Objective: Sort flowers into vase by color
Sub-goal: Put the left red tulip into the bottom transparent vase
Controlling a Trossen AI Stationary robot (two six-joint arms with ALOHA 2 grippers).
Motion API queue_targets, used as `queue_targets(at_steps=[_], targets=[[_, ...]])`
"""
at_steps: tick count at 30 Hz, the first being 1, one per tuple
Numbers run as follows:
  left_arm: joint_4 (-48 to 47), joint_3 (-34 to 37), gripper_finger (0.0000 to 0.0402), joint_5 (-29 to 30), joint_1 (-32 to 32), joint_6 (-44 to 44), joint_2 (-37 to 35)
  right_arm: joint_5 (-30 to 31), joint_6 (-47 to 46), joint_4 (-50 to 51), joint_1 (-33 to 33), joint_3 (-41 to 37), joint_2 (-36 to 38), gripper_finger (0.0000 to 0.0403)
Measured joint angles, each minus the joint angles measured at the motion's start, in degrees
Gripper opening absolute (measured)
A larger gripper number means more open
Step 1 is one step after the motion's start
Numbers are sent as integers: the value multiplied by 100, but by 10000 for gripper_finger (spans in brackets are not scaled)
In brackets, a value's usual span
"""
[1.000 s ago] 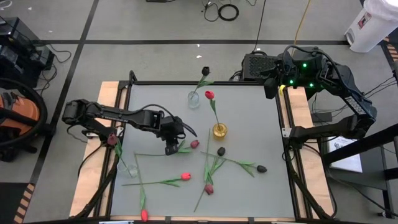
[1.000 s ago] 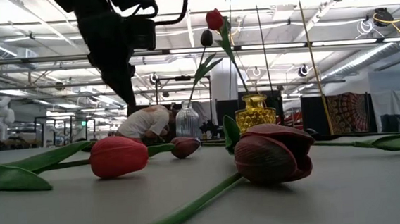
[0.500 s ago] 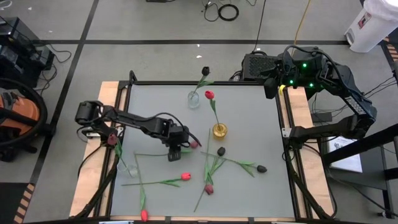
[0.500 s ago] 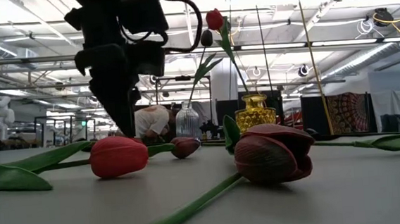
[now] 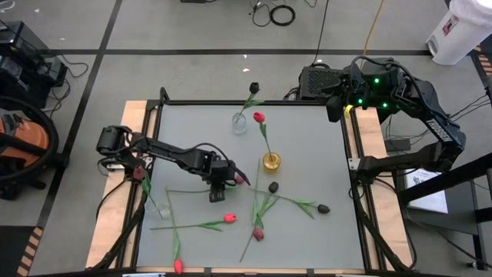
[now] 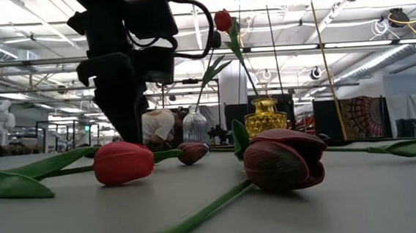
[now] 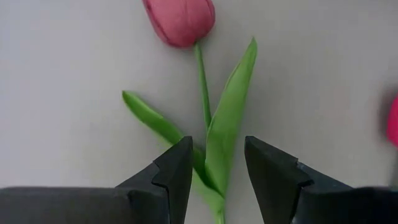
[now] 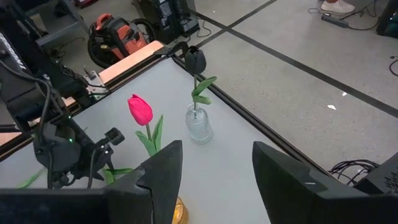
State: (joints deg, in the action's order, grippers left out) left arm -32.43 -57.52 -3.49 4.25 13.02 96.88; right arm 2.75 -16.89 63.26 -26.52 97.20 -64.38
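Straddling a tulip stem is where I have the left gripper (image 7: 216, 167) now: its fingers (image 7: 176, 171) stand apart, nothing clamped, with the green stem (image 7: 203, 93) and one broad leaf (image 7: 227, 134) running up between them and a second leaf (image 7: 152, 121) splaying out past one finger. The dull pink head (image 7: 180, 20) of this flower lies well beyond the fingertips, flat on the grey worktop (image 7: 74, 74). In the high view the same gripper (image 5: 217, 188) sits low over the middle of the worktop, with the head (image 5: 241, 178) just beside it. Risks as I judge them: closing here would likely catch leaf together with stem, and a slick leaf may let the stem slip or twist as I lift; the long stem trailing behind the fingers could drag neighbouring tulips (image 5: 229, 218) on the way up. A bright pink shape (image 7: 392, 121) sits off to one side of the fingers, so a sideways drift might nudge it. Colour is the other hazard: the yellow vase (image 5: 271, 161) holds a bright red flower (image 5: 259, 117), the clear vase (image 5: 239, 123) a dark one (image 5: 254, 88), and this muted pink head could be misjudged. The right gripper (image 8: 216, 171) waits off the far right corner, fingers apart and empty.
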Motion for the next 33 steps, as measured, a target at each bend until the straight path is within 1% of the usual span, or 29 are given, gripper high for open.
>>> queue_targets(at_steps=[11, 15, 24, 33], targets=[[167, -11, 153, 15, 0, 0, 230, 2, 1, 0, 0, 1, 0, 187], [172, -11, 153, -79, 0, 132, 269, 2, -2, 0, 0, 0, 0, 187], [0, -2, 153, -76, 0, 167, 280, 2, 1, 0, -2, 1, 0, 187], [-7, -2, 153, 119, 0, 170, 280, 2, 1, 0, 0, 1, 0, 187]])
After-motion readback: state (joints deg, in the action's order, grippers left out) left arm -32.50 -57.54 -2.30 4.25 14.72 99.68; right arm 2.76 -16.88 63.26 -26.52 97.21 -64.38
